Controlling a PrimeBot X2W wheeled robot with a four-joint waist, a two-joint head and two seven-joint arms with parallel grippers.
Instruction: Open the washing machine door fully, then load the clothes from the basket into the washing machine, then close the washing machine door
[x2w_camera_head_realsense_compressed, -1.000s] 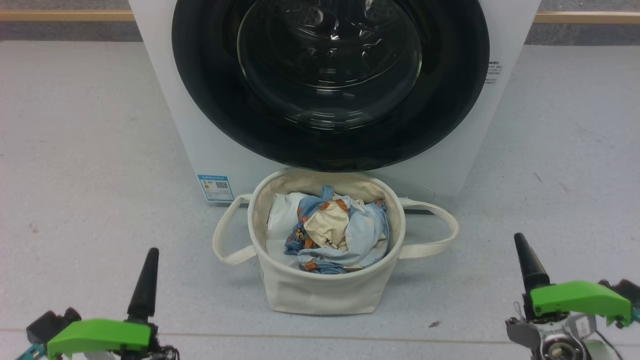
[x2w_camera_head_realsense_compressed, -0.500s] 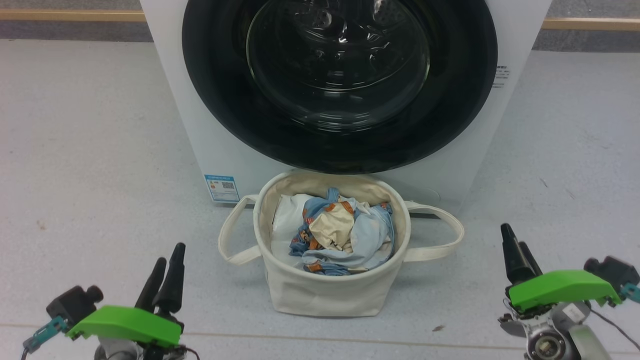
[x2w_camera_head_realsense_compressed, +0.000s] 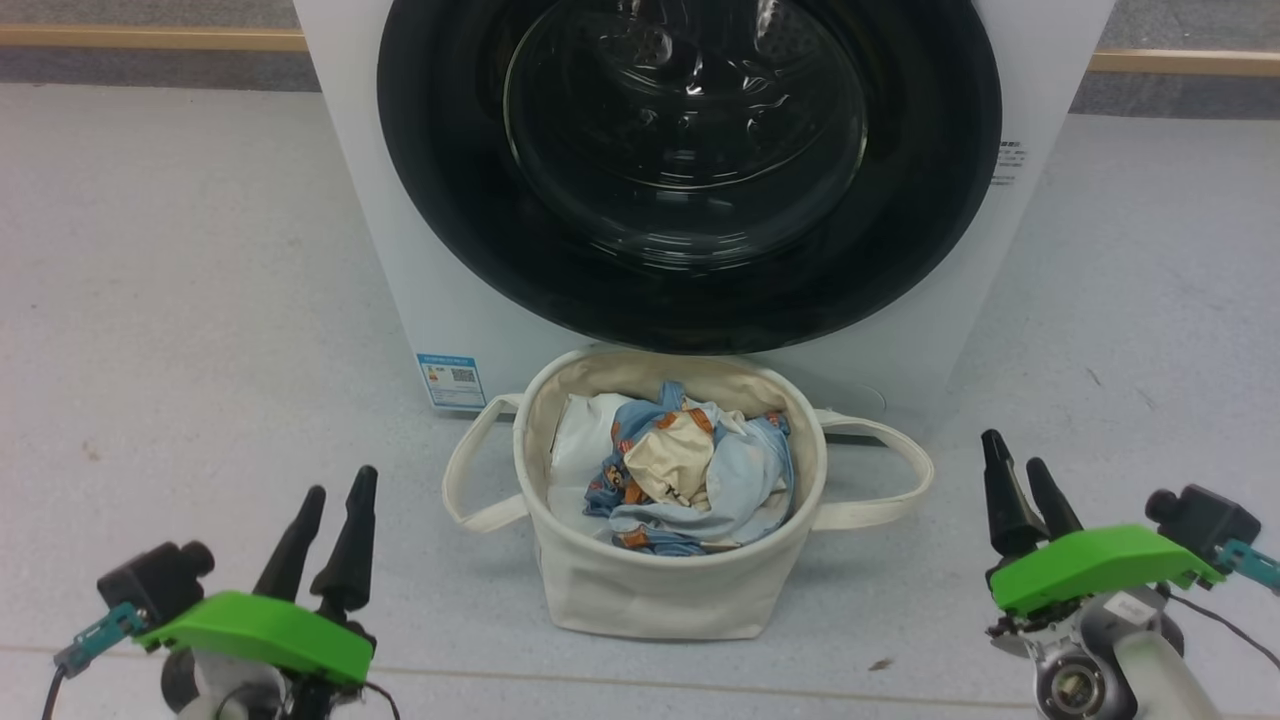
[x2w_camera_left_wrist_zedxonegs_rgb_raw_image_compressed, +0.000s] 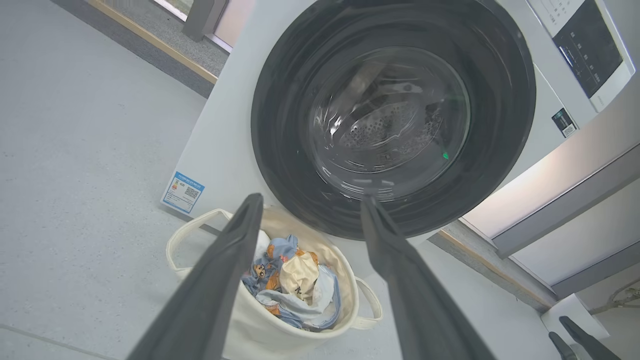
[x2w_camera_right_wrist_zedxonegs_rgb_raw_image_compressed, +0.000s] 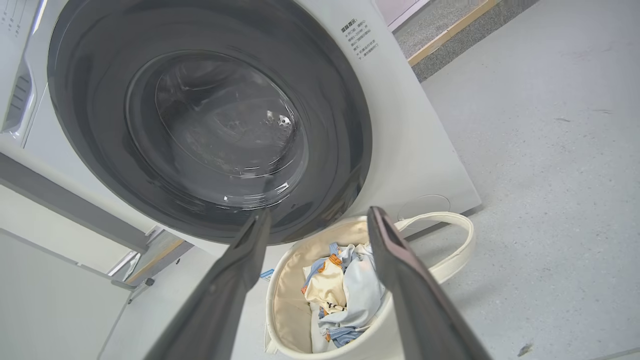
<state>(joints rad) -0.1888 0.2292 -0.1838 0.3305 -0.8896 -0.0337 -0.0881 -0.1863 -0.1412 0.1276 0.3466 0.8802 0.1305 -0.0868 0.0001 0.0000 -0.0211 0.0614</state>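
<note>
The glossy, black-rimmed round washing machine door (x2w_camera_head_realsense_compressed: 690, 170) sits shut behind the cream canvas basket (x2w_camera_head_realsense_compressed: 650, 600) of crumpled blue clothes (x2w_camera_head_realsense_compressed: 690, 470). The tapered left fingers (x2w_camera_head_realsense_compressed: 350, 545) and right fingers (x2w_camera_head_realsense_compressed: 1000, 500) are spread wide.

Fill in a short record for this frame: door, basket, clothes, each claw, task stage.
washing machine door: shut, flat against the washing machine
basket: upright on the floor, in front of the machine, below the door
clothes: heaped inside the basket, blue printed cloth with a cream piece on top
left claw: open, empty, to the left of the basket
right claw: open, empty, to the right of the basket
stage: door not yet opened, nothing loaded
</note>
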